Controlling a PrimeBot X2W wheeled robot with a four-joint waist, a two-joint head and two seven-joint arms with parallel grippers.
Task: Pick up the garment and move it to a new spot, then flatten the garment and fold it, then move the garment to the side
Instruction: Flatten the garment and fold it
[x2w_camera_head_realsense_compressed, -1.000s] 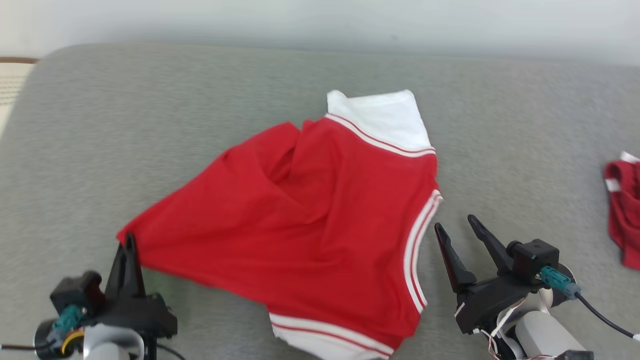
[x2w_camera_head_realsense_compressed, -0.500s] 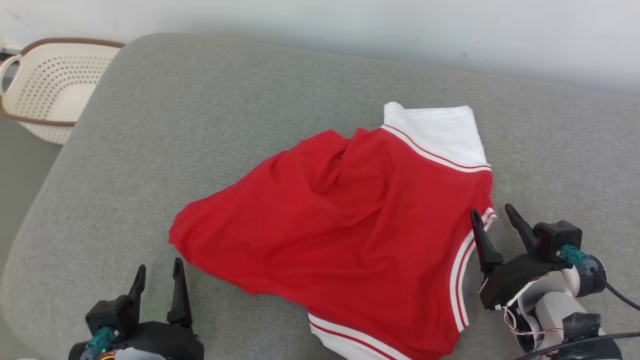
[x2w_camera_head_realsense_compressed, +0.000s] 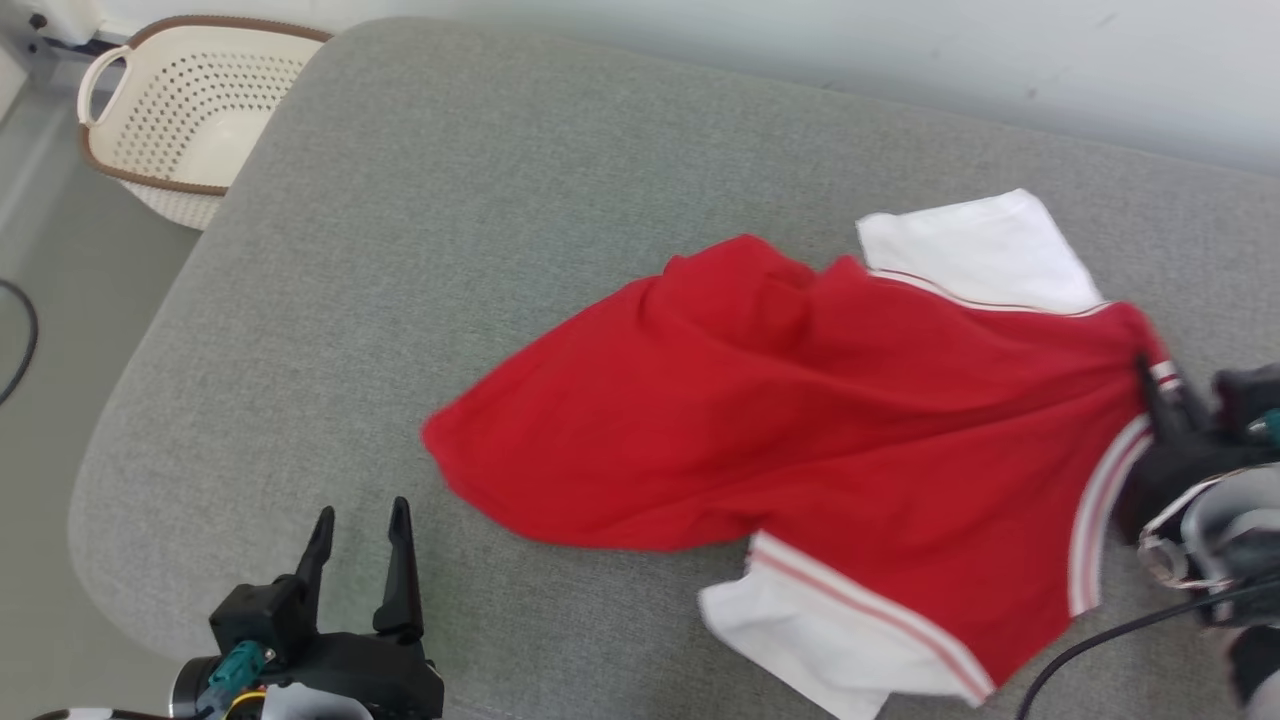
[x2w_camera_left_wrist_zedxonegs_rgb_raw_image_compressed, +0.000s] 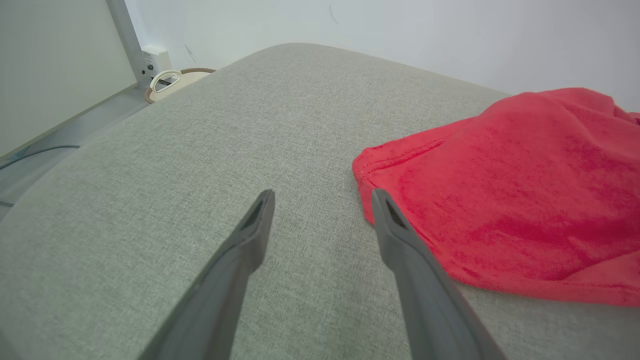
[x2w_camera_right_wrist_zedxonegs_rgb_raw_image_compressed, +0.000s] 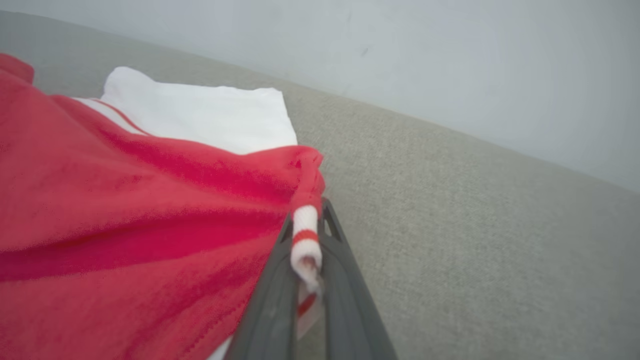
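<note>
Now the right gripper (x2w_camera_head_realsense_compressed: 1158, 390), at the right edge of the head view, is pinched tight on the striped white-and-red trim of the red knit garment with white panels (x2w_camera_head_realsense_compressed: 800, 420). This garment lies rumpled across the centre and right of the grey fabric cushion (x2w_camera_head_realsense_compressed: 450, 220). At lower left, the left gripper (x2w_camera_head_realsense_compressed: 362, 520) stands spread wide, near the garment's red corner but apart from it. A cream perforated plastic basket (x2w_camera_head_realsense_compressed: 180, 120) sits at upper left.

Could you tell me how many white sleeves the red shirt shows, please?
2: the far sleeve at the shirt's wall-side edge, the near sleeve at its front edge; none looks hidden.
</note>
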